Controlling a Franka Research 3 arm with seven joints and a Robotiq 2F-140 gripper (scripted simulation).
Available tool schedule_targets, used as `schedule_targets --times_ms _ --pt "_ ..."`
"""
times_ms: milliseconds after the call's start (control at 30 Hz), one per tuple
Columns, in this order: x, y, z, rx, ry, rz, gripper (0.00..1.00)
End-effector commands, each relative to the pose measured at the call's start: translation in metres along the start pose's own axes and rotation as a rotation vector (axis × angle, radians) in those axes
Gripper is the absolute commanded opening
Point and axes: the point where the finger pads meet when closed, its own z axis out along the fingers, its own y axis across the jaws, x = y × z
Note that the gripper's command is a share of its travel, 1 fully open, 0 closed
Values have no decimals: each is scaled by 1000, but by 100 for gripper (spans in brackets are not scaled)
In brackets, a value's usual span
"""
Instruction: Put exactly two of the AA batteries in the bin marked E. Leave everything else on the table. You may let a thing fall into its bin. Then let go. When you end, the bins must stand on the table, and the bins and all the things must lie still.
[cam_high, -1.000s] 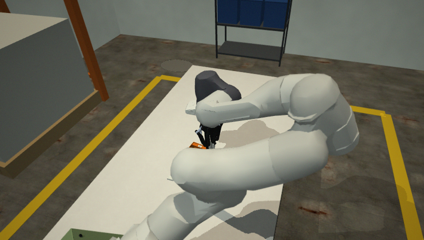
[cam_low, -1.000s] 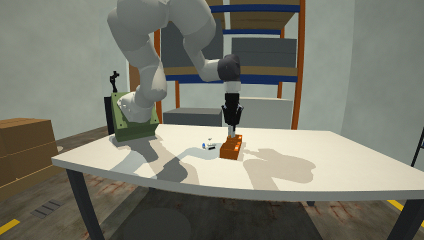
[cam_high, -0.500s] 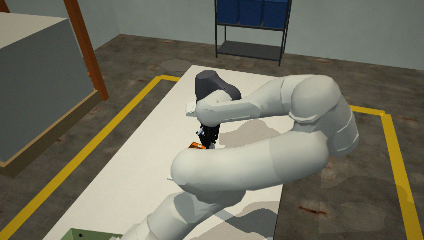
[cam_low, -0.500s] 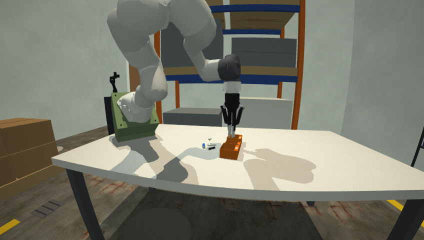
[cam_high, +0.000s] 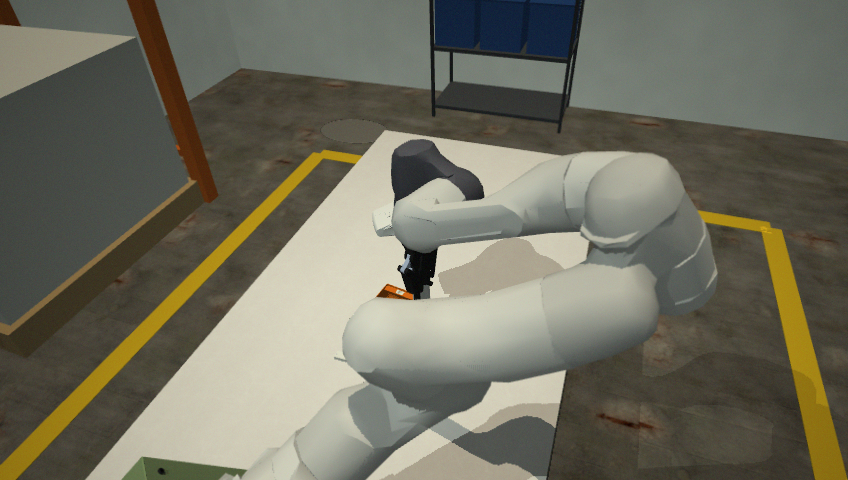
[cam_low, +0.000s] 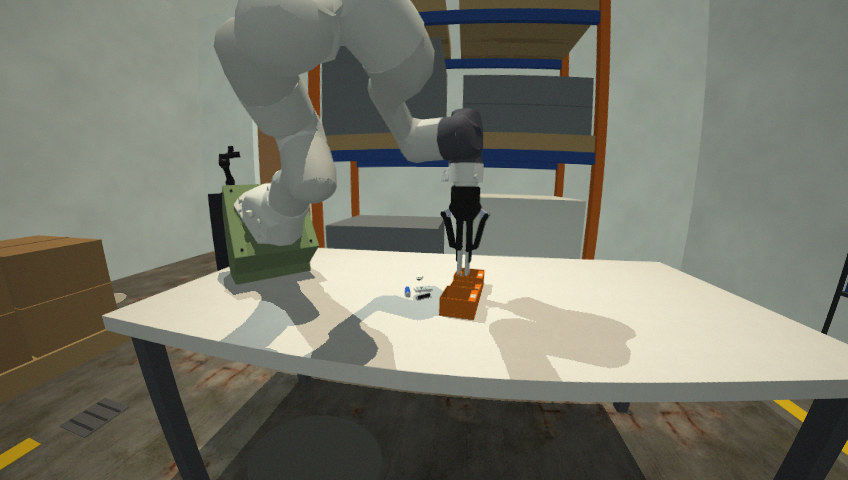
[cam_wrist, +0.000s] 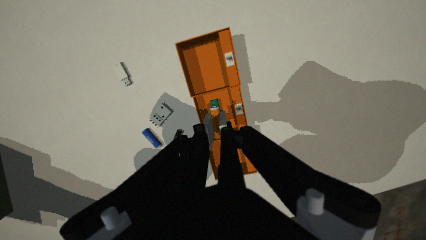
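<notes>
An orange row of bins (cam_wrist: 205, 60) (cam_low: 458, 302) (cam_high: 391, 291) stands on the white table (cam_low: 595, 309). Each bin has a small white label that I cannot read. My gripper (cam_wrist: 216, 120) (cam_low: 463, 266) (cam_high: 416, 284) points straight down over the middle bin of the row. It is shut on an AA battery (cam_wrist: 214, 105), whose green end shows between the fingertips in the wrist view. The bin at the far end of the row in the wrist view looks empty. My fingers hide the near end of the row.
A blue cylinder (cam_wrist: 151, 137) (cam_low: 407, 290), a grey square part (cam_wrist: 161, 113) and a small white part (cam_wrist: 123, 74) lie on the table left of the bins. The green robot base (cam_low: 261, 255) stands at the table's back left corner.
</notes>
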Motion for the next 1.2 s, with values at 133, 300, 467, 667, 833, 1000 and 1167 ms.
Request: schedule_targets --times_ms 133,300,467,667,833,1000,1167 --pt "-2 0 0 8 -3 -87 5" --pt "-1 0 0 8 -3 -87 5" --pt "-1 0 0 8 -3 -87 5" --pt "-1 0 10 8 -3 -87 5" --pt "-1 0 16 8 -3 -87 5" --pt "-1 -1 26 8 -3 -87 5" --pt "-1 -1 36 8 -3 -87 5"
